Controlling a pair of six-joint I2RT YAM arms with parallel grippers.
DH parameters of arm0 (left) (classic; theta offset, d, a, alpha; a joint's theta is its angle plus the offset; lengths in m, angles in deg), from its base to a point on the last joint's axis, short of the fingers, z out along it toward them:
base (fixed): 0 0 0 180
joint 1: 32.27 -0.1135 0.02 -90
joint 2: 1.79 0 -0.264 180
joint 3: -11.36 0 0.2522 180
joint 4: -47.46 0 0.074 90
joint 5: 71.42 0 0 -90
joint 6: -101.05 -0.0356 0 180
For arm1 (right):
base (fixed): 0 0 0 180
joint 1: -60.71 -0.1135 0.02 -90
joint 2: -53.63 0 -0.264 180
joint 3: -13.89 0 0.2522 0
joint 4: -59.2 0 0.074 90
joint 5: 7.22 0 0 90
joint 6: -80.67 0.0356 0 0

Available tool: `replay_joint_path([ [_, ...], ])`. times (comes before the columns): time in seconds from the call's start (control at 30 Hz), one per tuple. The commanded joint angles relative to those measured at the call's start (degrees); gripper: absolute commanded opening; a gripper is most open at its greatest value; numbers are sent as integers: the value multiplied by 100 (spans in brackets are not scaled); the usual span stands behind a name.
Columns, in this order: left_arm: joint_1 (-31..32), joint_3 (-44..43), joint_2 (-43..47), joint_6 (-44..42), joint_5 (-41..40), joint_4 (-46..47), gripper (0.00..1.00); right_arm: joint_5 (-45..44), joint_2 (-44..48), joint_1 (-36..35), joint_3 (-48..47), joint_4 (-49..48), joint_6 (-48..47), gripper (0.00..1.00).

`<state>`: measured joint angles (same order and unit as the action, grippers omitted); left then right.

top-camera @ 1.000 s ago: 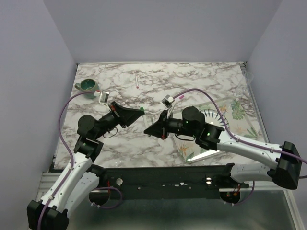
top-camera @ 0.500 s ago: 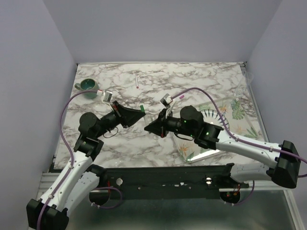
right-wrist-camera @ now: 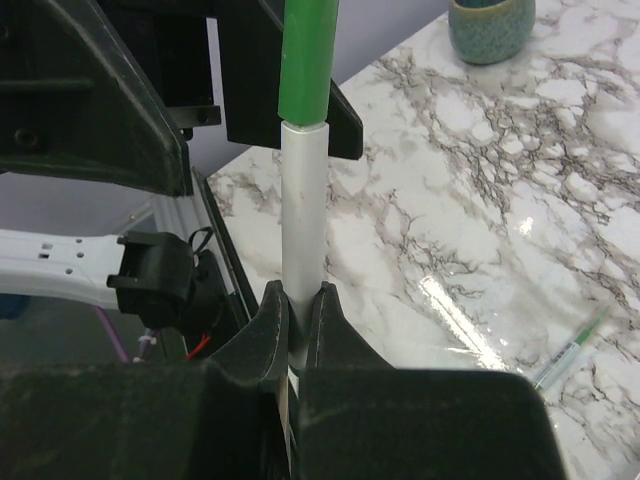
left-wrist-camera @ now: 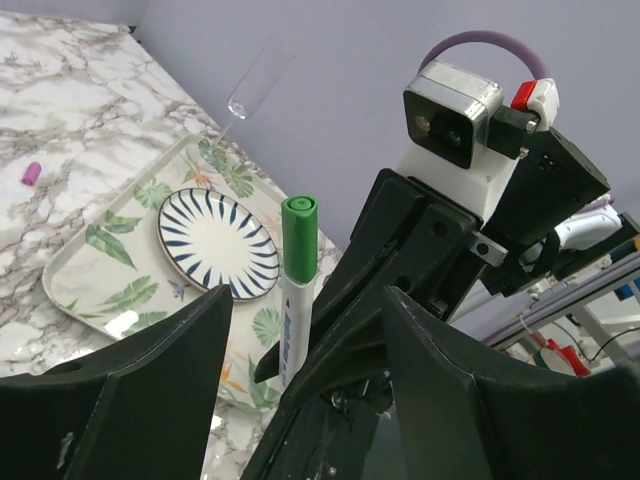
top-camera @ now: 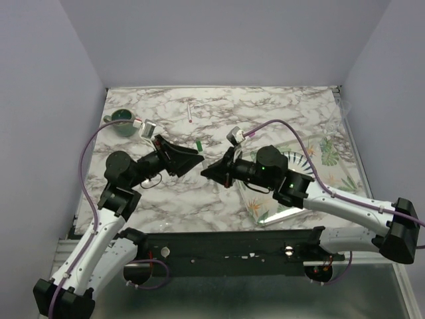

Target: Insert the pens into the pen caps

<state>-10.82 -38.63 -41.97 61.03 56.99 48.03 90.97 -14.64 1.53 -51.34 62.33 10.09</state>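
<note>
A white pen with a green pen cap on its end stands in my right gripper, which is shut on the barrel. In the left wrist view the same capped pen rises between the wide-apart jaws of my left gripper, which is open and touches nothing. From above, the green cap shows where my left gripper and right gripper meet mid-table. A second pen lies at the far middle. A pink cap lies loose.
A teal mug stands at the far left. A leaf-patterned tray with a striped plate sits on the right, and a clear glass lies beyond it. Purple walls close three sides.
My left gripper has opened off the green cap, which stays on the pen. Both grippers have risen slightly; the right one still grips the pen.
</note>
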Motion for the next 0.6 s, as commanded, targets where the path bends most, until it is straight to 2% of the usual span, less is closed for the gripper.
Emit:
replay_joint_path([
  [0.0,17,-568,-155,-243,96,-351,71,139,296,-50,48,-97,-175,1],
  [0.2,17,-947,-499,-322,-9,-536,73,359,393,-76,110,-97,-193,1],
  [0.4,17,-1027,-561,-199,34,-36,72,464,376,-103,128,-44,-149,1],
  [0.57,17,-1062,-569,-199,70,9,72,491,385,-147,198,-97,-96,1],
])
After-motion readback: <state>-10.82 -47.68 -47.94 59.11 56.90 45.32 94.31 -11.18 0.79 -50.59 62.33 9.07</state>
